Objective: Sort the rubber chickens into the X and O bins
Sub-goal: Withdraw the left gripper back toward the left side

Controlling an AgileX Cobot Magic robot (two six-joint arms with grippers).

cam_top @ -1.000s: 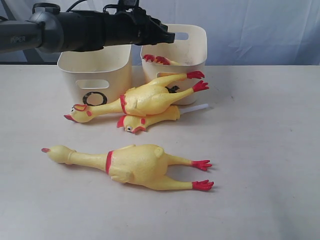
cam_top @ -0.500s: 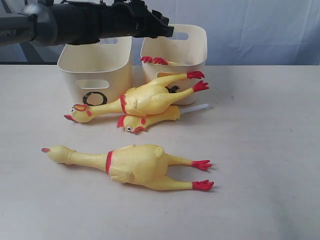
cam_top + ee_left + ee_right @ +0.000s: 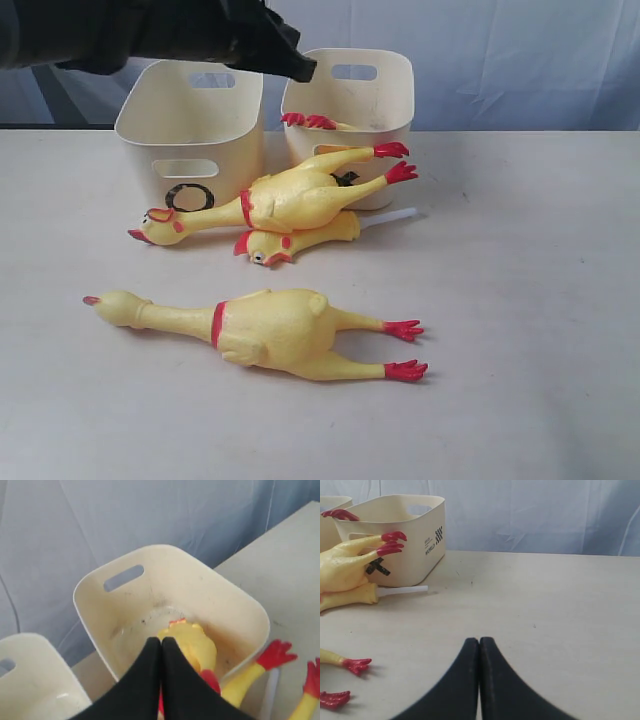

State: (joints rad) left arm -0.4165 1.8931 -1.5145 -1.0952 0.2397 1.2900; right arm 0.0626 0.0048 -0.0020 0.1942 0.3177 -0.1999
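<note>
Two cream tubs stand side by side at the back: the O bin on the left and the X bin on the right. One rubber chicken lies inside the X bin, with its red feet over the rim. A long chicken leans against the front of both bins. Under it lies a shorter chicken. Another long chicken lies flat nearer the front. My left gripper is moving away from the X bin, shut and empty. My right gripper is shut well above bare table.
A white stick pokes out from under the piled chickens beside the X bin. The X mark is partly covered by chicken legs. A blue-grey curtain hangs behind the table.
My left arm has drawn back up and to the left, away from the X bin. The feet of the chicken inside that bin settled slightly leftward. Everything else stayed put.
</note>
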